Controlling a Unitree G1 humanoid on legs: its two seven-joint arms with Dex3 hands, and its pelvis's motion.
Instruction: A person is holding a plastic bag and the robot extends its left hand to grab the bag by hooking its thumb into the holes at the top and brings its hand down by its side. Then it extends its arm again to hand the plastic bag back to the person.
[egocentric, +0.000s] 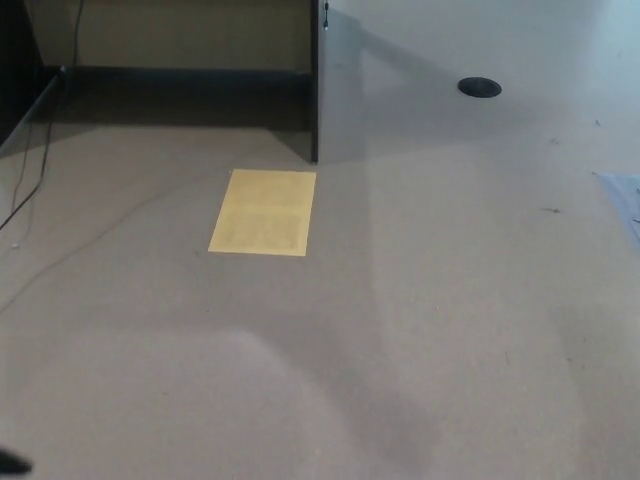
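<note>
1. Head view looks down on a grey-brown tabletop (420, 330).
2. A yellow sheet (263, 212) lies flat near a dark panel (315, 80).
3. A round black disc (480, 87) sits upper right.
4. A thin cable (30, 180) trails at left.
5. A dark sliver (10, 463) pokes in bottom left; too small to identify.
6. No hands show, so finger state can't be told; the plastic bag isn't visible.
</note>
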